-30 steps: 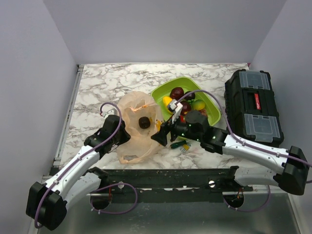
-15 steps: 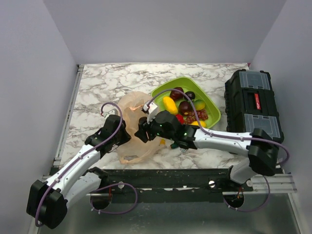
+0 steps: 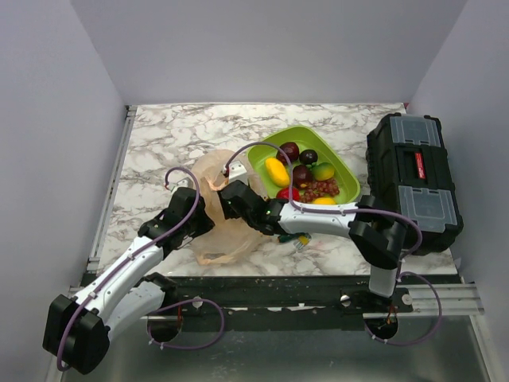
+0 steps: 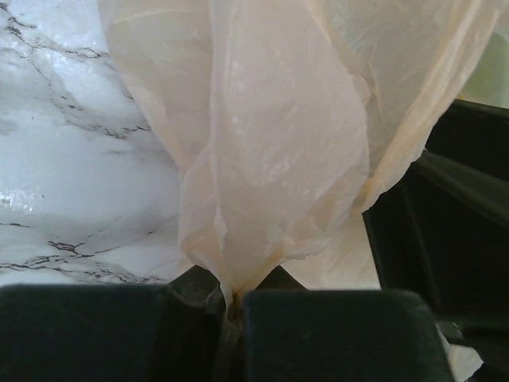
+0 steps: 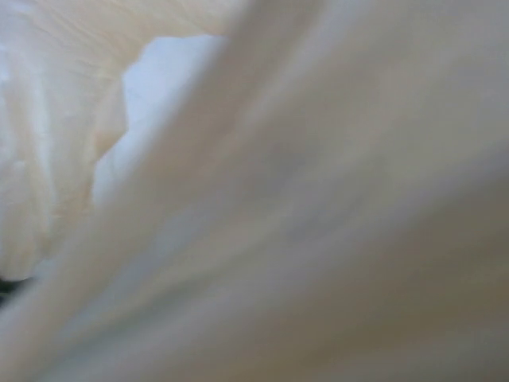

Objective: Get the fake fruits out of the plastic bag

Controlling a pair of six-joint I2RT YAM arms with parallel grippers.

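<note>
The peach plastic bag [image 3: 213, 171] lies crumpled left of the lime-green tray [image 3: 265, 146]. My left gripper [image 3: 199, 216] is shut on a fold of the bag; in the left wrist view the film [image 4: 270, 143] runs down between the closed jaws of the gripper [image 4: 231, 296]. My right gripper [image 3: 231, 199] is pushed into the bag's mouth, and its fingers are hidden. The right wrist view shows mostly blurred bag film [image 5: 318, 199]. Several fake fruits [image 3: 302, 173] lie in the tray: yellow, dark purple, red and orange pieces. No fruit shows inside the bag.
A black toolbox [image 3: 413, 171] stands at the right edge of the marble table. A small green-handled tool [image 3: 301, 242] lies under my right forearm near the front edge. The right arm's dark body [image 4: 445, 231] shows beside the bag in the left wrist view.
My right gripper has swung left from beside the tray into the bag's mouth, covering the dark fruit that showed there. The left gripper has kept its hold.
</note>
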